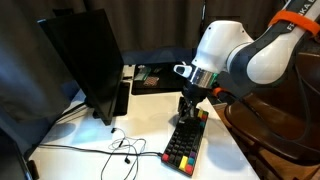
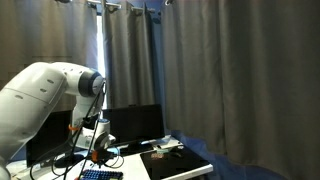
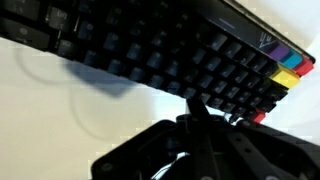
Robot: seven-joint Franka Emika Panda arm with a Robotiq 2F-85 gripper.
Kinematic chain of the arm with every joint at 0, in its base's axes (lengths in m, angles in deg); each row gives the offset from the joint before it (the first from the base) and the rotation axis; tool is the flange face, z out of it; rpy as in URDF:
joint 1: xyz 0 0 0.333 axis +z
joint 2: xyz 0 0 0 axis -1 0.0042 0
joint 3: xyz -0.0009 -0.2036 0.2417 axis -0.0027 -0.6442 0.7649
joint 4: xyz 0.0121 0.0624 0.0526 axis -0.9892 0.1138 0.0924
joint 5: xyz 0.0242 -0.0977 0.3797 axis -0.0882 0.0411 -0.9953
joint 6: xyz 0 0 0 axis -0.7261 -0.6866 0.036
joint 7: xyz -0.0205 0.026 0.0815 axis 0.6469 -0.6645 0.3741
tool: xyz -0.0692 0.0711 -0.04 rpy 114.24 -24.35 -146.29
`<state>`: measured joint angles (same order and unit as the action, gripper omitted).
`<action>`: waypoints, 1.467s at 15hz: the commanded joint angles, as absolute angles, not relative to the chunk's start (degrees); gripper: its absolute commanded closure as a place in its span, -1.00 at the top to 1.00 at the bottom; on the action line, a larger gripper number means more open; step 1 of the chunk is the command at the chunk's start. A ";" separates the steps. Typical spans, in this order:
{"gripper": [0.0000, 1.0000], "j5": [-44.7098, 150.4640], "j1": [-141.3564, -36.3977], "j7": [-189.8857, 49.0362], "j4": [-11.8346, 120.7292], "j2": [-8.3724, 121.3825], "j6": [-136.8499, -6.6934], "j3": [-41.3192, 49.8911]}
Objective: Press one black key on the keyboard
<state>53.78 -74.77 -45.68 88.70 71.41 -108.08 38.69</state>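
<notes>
The keyboard (image 1: 184,146) lies on the white table (image 1: 120,125), mostly black keys with red, yellow and green keys along its near edge. It also shows in an exterior view (image 2: 100,175) at the bottom edge, and fills the top of the wrist view (image 3: 170,55), coloured keys at its right end. My gripper (image 1: 189,107) points down over the keyboard's far end. In the wrist view the fingers (image 3: 195,112) are together in one dark tip just by the keyboard's near row of black keys. I cannot tell whether the tip touches a key.
A large black monitor (image 1: 85,60) stands on the table to the keyboard's left. Thin cables and earphones (image 1: 120,150) lie on the table between them. A dark tray with small items (image 1: 155,75) sits at the back. Dark curtains (image 2: 220,70) hang behind.
</notes>
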 commanded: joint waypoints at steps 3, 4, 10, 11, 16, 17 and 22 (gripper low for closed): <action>-0.09 52.58 -77.49 -46.93 90.52 66.78 -102.71 41.93; 0.07 52.13 -77.85 -46.97 90.87 65.61 -101.49 42.40; 0.89 50.21 -79.22 -46.30 93.10 56.85 -94.71 43.24; 1.00 49.68 -79.35 -46.14 93.85 54.89 -93.94 43.06; 1.00 44.57 -79.42 -44.42 97.53 45.42 -90.74 41.92; 1.00 42.95 -79.15 -43.58 98.27 43.60 -90.24 41.53; 1.00 36.04 -76.02 -39.70 102.39 34.27 -87.07 36.63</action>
